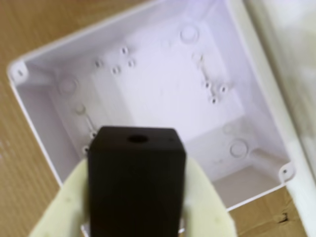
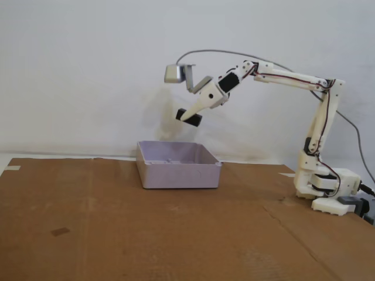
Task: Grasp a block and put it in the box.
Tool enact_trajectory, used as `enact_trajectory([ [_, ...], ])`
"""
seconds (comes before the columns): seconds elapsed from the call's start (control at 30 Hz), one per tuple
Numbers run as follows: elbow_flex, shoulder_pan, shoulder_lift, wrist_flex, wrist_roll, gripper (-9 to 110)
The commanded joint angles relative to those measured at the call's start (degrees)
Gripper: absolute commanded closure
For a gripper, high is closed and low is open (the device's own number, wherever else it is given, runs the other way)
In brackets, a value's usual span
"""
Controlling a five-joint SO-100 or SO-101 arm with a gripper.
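A: Holding the block (image 2: 189, 116) up in the air, the gripper (image 2: 188, 117) is clamped on it, well above the box (image 2: 179, 165) in the fixed view. Arm (image 2: 293, 78) stretched out leftward from its base (image 2: 326, 188) at the right.

B: Wrist view agrees? Grip state?

A: Yes. Black block (image 1: 136, 177) sits between the two pale fingers (image 1: 61, 207), jaws narrow, pressed on both sides of it. Small round hole on the block's top face. Gripper (image 1: 136, 197) enters from the bottom edge.

B: Box?

A: Pale lavender-grey tray (image 1: 163, 94), open, nothing inside, only moulded studs and round marks on its floor. In the wrist view it fills most of the frame past the block. In the fixed view it sits on the brown cardboard (image 2: 146, 228), left of the base, toward the far edge near the white wall (image 2: 88, 70).

B: Block over the box?

A: Fixed view puts it above the box's right half, clear of the rim, not touching. Depth, cannot tell exactly.

B: Anything else?

A: Grey camera (image 2: 174, 74) mounted on the wrist, cable (image 2: 351, 126) trailing down at the right.
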Motion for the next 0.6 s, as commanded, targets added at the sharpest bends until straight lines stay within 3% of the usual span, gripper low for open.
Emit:
enact_trajectory([
  [0.0,-0.1,0.7,6.9,-1.8,-0.6,95],
  [0.57,7.4,2.4,2.3,-13.1,-0.6,95],
])
